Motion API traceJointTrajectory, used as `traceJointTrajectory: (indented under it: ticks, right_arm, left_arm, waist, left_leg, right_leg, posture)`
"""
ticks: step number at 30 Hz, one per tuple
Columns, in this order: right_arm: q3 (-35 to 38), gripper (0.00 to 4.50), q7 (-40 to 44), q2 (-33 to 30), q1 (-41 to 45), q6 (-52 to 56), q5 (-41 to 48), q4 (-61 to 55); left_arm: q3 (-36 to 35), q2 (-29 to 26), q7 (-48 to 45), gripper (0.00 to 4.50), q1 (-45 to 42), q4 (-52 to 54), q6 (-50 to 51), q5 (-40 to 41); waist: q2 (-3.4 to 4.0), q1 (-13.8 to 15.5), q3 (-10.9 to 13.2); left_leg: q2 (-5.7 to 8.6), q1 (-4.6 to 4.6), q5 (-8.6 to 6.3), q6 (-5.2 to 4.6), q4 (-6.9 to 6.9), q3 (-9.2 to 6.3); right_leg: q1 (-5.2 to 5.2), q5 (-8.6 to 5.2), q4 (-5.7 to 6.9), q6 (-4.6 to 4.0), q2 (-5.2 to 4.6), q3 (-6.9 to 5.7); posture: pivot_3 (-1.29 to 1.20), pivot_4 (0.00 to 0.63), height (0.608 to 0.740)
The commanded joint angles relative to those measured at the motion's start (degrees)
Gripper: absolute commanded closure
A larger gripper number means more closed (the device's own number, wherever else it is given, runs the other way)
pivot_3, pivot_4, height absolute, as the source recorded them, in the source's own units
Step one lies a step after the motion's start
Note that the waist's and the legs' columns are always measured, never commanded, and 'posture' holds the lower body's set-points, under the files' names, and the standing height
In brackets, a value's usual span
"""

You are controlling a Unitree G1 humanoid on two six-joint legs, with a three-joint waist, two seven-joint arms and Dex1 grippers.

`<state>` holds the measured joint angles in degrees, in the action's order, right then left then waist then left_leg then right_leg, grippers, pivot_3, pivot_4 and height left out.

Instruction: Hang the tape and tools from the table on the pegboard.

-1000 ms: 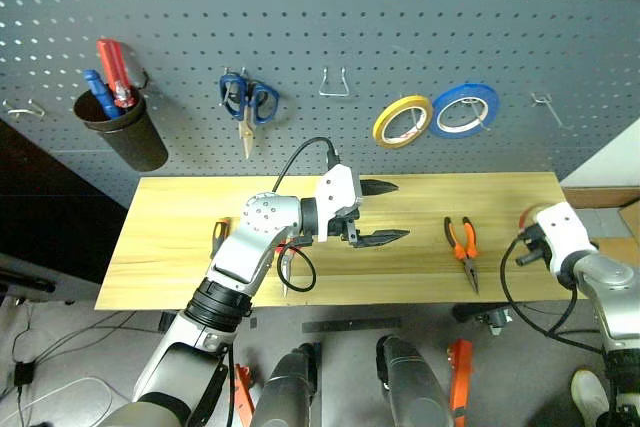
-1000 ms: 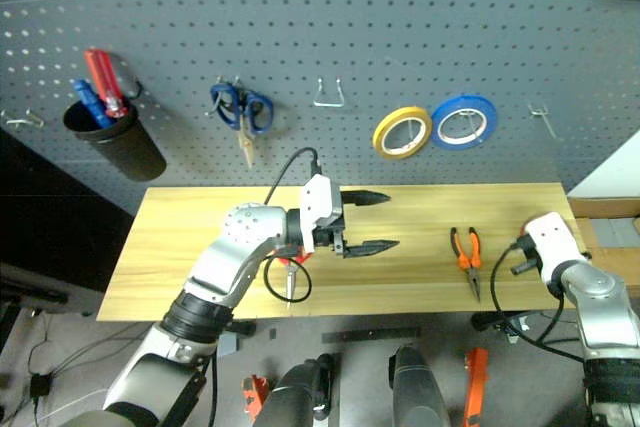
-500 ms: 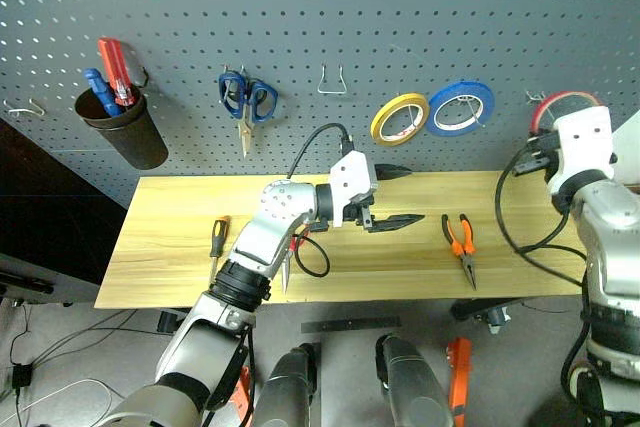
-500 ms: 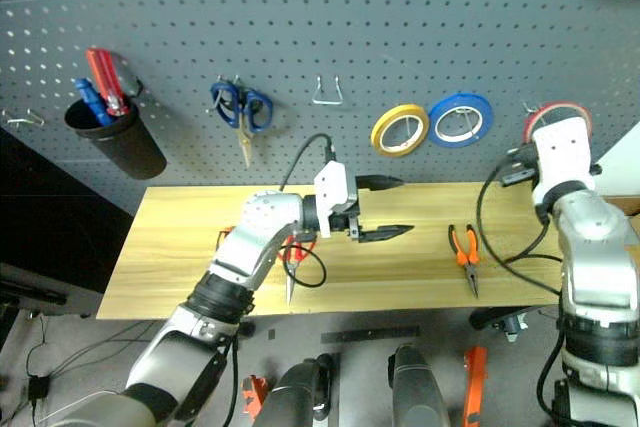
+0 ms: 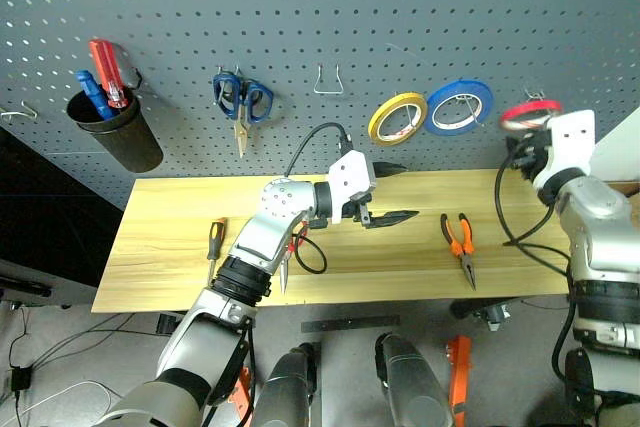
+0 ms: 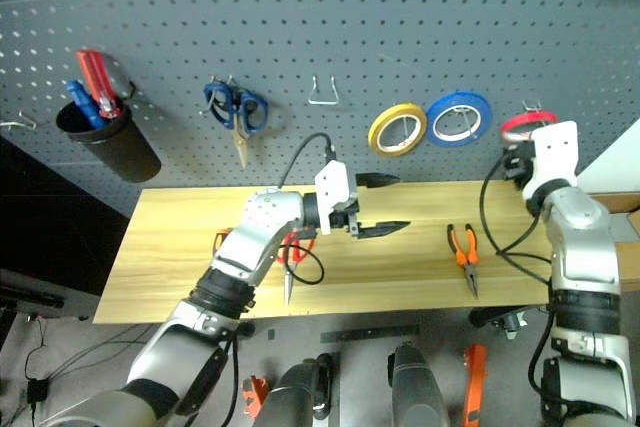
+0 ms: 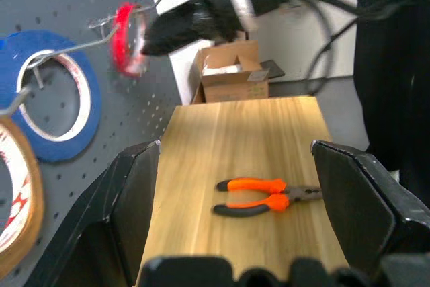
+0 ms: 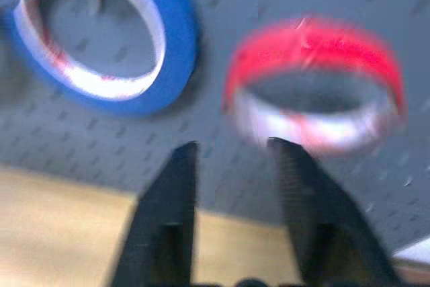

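light wooden table (image 5: 170,247), screwdriver (image 5: 214,246), red-handled scissors (image 6: 291,259), orange pliers (image 5: 462,245)

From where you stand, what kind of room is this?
Most likely a workshop or tool bench corner. A dark grey pegboard carries hooks with a blue tape roll, blue-handled scissors and a cup of screwdrivers, and below it a wooden table holds orange pliers.

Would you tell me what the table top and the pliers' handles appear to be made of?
The table top looks like pale, matte wood: lengthwise grain lines show. The pliers seem to have orange-and-black plastic or rubber grips over dark metal jaws; the exact grip material cannot be told.
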<state>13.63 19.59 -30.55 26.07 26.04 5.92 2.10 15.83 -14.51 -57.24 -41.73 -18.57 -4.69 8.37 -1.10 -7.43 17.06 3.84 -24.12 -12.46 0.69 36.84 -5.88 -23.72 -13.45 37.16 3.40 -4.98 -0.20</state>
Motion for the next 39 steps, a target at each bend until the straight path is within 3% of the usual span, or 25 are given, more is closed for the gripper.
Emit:
traceJointTrajectory:
  ticks: [1,4,8,11,21,35,39]
  right_arm:
    - [-1.0,1.42,-2.4,1.2,-4.8,6.7,-0.1,-12.5]
    - [-2.8,0.38,-5.3,4.6,-9.5,16.3,0.4,-21.6]
    - [-5.0,0.38,-9.5,10.9,-11.6,35.7,1.3,-26.7]
    - [-6.0,0.38,-9.7,12.7,-10.0,40.3,1.6,-20.9]
    - [-4.6,0.38,-12.7,15.1,0.2,33.0,0.6,3.3]
    - [-6.6,0.38,-12.2,12.5,10.7,22.4,-2.0,29.0]
    - [-9.8,1.22,-10.8,11.7,12.3,19.9,-4.0,32.8]
  left_arm:
    - [-0.9,-3.0,-1.4,0.63,-0.5,-1.7,-4.2,-1.9]
    - [-0.9,-6.2,-2.6,0.63,-0.7,-4.9,-7.9,-3.8]
    - [-1.1,-9.2,-4.8,0.63,-0.1,-7.2,-10.2,-4.4]
    - [-0.8,-10.2,-5.6,0.63,0.6,-7.6,-11.1,-4.9]
    - [-0.6,-9.5,-5.5,0.63,2.0,-5.3,-10.0,-5.2]
    - [-1.0,-9.5,-4.9,0.63,2.6,-4.5,-9.3,-5.7]
    - [-1.3,-9.7,-4.5,0.63,3.0,-4.2,-8.8,-5.4]
  waist:
    - [0.02,-0.3,0.0]
    - [0.02,-0.6,0.0]
    - [0.03,-0.6,0.0]
    - [0.03,-0.6,0.0]
    - [0.02,-0.7,0.0]
    - [-0.02,-0.7,-0.1]
    - [-0.11,-0.8,-0.1]
  left_leg:
    - [-0.01,0.00,0.00,0.00,0.02,0.00]
    - [-0.04,0.01,0.00,0.00,0.02,0.00]
    - [-0.17,-0.02,0.01,0.01,0.00,0.17]
    - [-0.15,-0.04,0.01,0.01,0.04,0.31]
    - [-0.18,-0.02,0.02,-0.03,0.04,0.76]
    - [-0.19,0.16,0.02,-0.03,0.13,1.11]
    - [-0.21,0.21,0.02,-0.03,0.14,1.14]
  right_leg:
    - [-0.01,0.00,0.01,0.00,0.00,0.01]
    - [-0.06,0.00,0.05,0.01,0.04,0.04]
    - [-0.27,0.00,0.12,-0.01,0.12,0.23]
    - [-0.34,0.04,0.16,-0.01,0.12,0.41]
    - [-0.50,0.18,0.21,0.10,0.17,0.80]
    - [-0.60,0.19,0.67,0.12,0.19,1.12]
    - [-0.59,0.19,0.72,0.12,0.22,1.14]
  posture:
    - [-0.28,0.285,0.740]
    - [-0.29,0.287,0.740]
    - [-0.29,0.287,0.740]
    - [-0.29,0.285,0.740]
    - [-0.25,0.277,0.740]
    - [-0.24,0.266,0.740]
    - [-0.23,0.265,0.740]
